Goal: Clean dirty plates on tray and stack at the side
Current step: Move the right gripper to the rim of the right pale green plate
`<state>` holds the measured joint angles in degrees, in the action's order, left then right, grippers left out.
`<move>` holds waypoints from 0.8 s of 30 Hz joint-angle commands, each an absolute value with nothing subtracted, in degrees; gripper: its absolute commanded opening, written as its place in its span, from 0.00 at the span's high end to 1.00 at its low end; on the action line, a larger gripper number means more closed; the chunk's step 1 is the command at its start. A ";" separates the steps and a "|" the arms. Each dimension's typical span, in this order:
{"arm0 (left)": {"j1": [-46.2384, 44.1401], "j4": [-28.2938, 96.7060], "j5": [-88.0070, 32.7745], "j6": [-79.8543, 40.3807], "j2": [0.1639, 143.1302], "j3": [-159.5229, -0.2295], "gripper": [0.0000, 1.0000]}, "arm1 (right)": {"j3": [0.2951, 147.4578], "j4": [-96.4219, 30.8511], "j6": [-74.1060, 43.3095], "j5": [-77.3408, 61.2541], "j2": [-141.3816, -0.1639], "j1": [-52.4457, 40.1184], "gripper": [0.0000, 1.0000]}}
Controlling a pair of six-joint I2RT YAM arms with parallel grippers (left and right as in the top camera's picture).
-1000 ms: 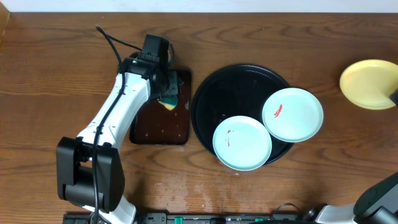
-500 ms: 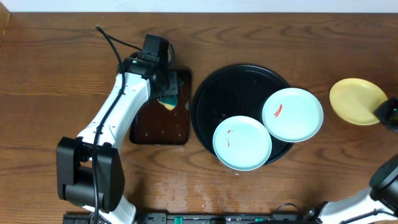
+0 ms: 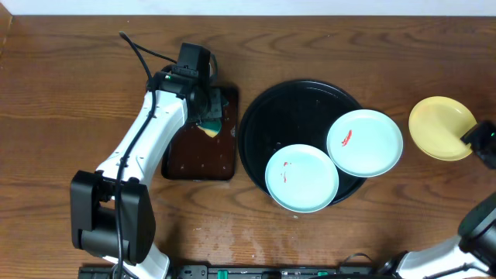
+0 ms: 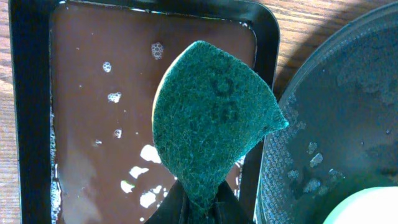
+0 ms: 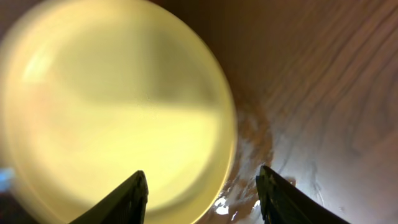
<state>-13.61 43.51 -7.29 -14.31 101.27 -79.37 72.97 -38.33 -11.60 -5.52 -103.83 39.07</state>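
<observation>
Two mint-white plates with small red smears rest on the black tray [image 3: 288, 115]: one [image 3: 302, 178] at its front rim, the other [image 3: 364, 142] at its right rim. To the right of the tray, a pale yellow plate [image 3: 440, 128] lies on the wood. My right gripper [image 3: 471, 139] is at that plate's right edge. In the right wrist view it [image 5: 202, 183] is open, with the yellow plate's [image 5: 112, 106] rim between its spread fingers. My left gripper [image 4: 199, 211] is shut on a green sponge [image 4: 211, 124] and holds it over the brown tray.
A rectangular dark brown tray [image 3: 194, 155] with soapy water [image 4: 106, 112] stands left of the black tray [image 4: 336, 118]. The left arm [image 3: 147, 139] stretches from the front left to it. Wet patches lie on the wood [image 5: 311, 124] beside the yellow plate.
The yellow plate has moved left and toward the front, from the far right edge to the wood beside the tray. My right gripper's jaws have opened. The left arm has not moved.
</observation>
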 commanded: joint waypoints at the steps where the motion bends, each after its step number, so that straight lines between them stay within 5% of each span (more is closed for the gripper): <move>1: -13.52 43.62 -6.81 -13.41 101.89 -79.70 0.92 | 77.30 -40.86 -12.21 -7.07 -96.73 35.22 0.46; 8: -13.52 43.66 -6.81 -13.41 101.89 -79.70 0.93 | 77.82 -54.26 -14.98 -5.43 -89.58 21.56 0.54; 16: -13.52 43.66 -6.81 -13.41 101.91 -79.70 0.92 | 74.81 -64.07 -19.84 13.45 -89.60 3.22 0.58; 24: -13.52 43.66 -6.81 -13.43 101.91 -78.61 0.92 | 67.96 -58.87 -25.26 16.62 -89.60 1.80 0.61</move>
